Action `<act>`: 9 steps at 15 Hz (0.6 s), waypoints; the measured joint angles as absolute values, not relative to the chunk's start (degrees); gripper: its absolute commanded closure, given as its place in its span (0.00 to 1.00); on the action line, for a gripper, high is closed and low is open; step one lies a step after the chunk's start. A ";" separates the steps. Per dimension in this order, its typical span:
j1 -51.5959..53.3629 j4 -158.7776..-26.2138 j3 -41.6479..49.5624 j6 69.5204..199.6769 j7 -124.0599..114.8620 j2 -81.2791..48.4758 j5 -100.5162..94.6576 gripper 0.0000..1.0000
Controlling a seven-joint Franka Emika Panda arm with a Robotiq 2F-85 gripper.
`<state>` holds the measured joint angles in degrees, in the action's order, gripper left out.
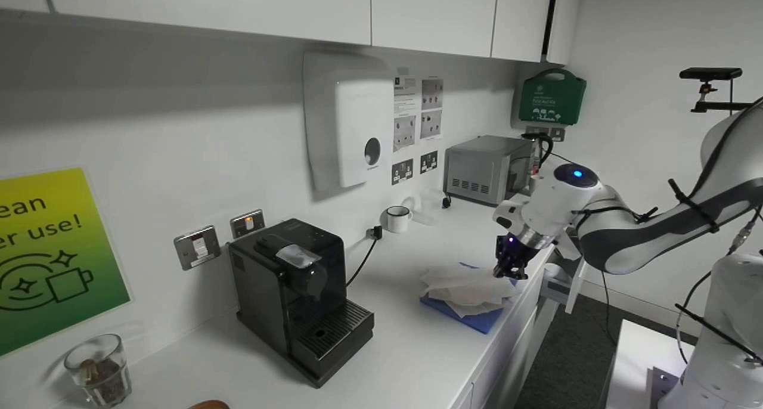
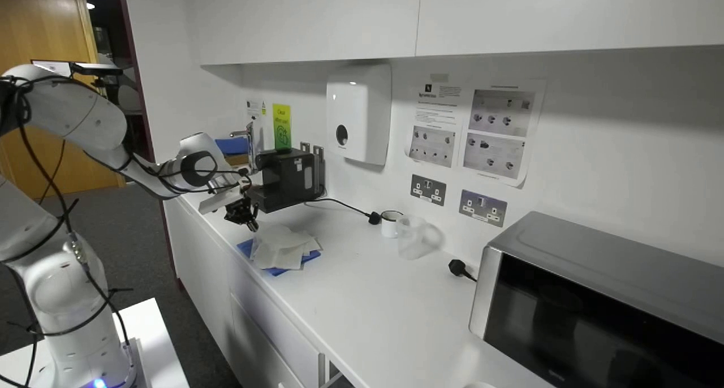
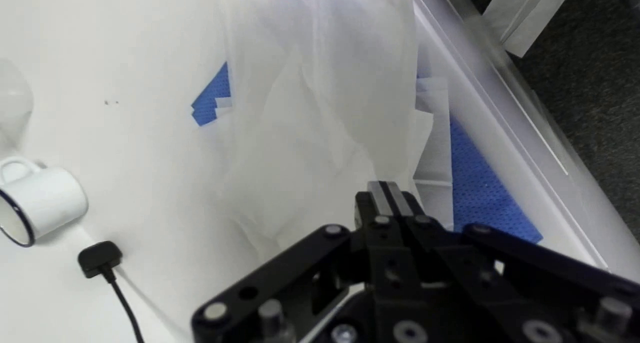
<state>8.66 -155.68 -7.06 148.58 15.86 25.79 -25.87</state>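
My gripper (image 3: 385,185) is shut, its two fingertips pressed side by side. White paper towels (image 3: 320,108), creased and loosely stacked, lie beneath it in the wrist view. Under the paper a blue cloth (image 3: 487,190) shows at several edges. In an exterior view the gripper (image 1: 511,276) points down over the counter-edge side of the paper (image 1: 462,287). From another angle the gripper (image 2: 253,228) hangs at the near side of the pile (image 2: 283,242). Whether the fingertips touch the paper I cannot tell.
A white mug (image 3: 55,200) and a black plug (image 3: 99,258) are by the wall, beside a clear plastic cup (image 2: 411,238). A black coffee machine (image 1: 298,301) and a grey microwave (image 1: 486,170) stand on the counter. Below the counter, a drawer (image 1: 576,284) stands pulled out.
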 measured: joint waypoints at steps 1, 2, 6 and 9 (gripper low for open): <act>8.16 -156.34 -6.63 148.58 15.58 27.52 -25.87 1.00; 7.52 -156.78 -6.10 148.57 15.22 28.93 -25.86 1.00; 4.15 -157.00 -4.65 148.53 10.37 31.03 -24.12 1.00; 1.71 -157.00 -4.21 148.53 7.61 30.98 -23.53 1.00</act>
<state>1.71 -157.00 -4.21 148.53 7.61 30.98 -23.53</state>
